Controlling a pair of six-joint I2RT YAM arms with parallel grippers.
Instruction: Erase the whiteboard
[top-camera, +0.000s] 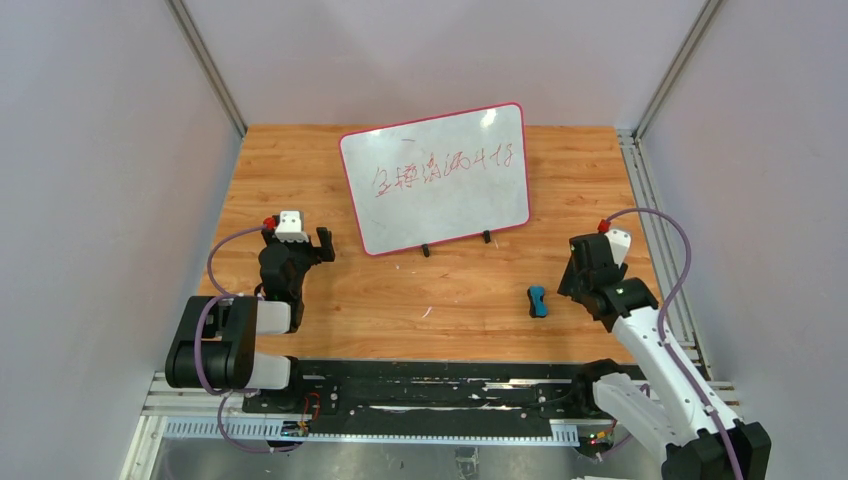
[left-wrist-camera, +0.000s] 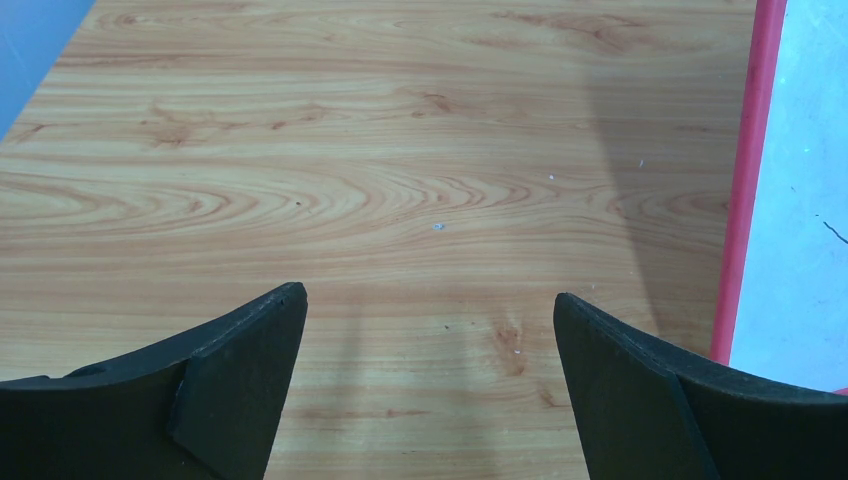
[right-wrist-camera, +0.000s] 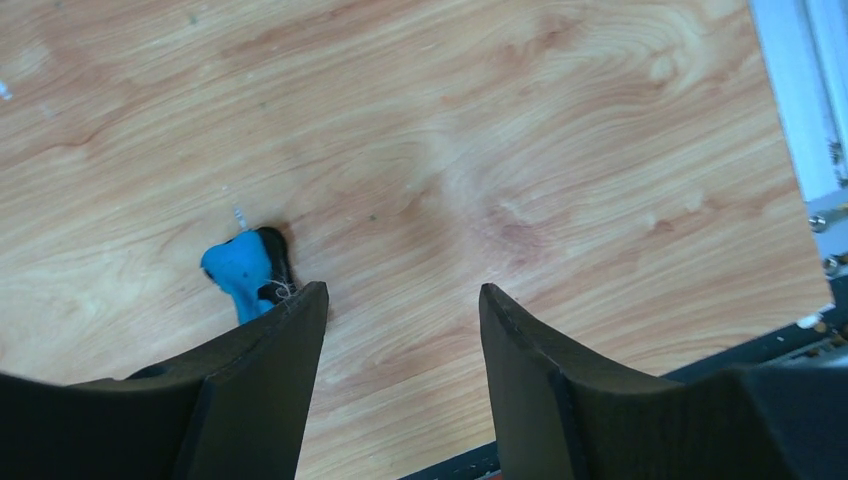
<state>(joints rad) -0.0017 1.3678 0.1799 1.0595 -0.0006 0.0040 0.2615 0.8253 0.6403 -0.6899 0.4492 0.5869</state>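
Because writing (top-camera: 440, 167) covers the board (top-camera: 440, 215), my right pincer (right-wrist-camera: 402, 300) hangs released beside the eraser (right-wrist-camera: 240, 270), ready to grasp it.

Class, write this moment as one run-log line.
whiteboard: red writing unerased | eraser: on table | left gripper: open, empty | right gripper: open, empty
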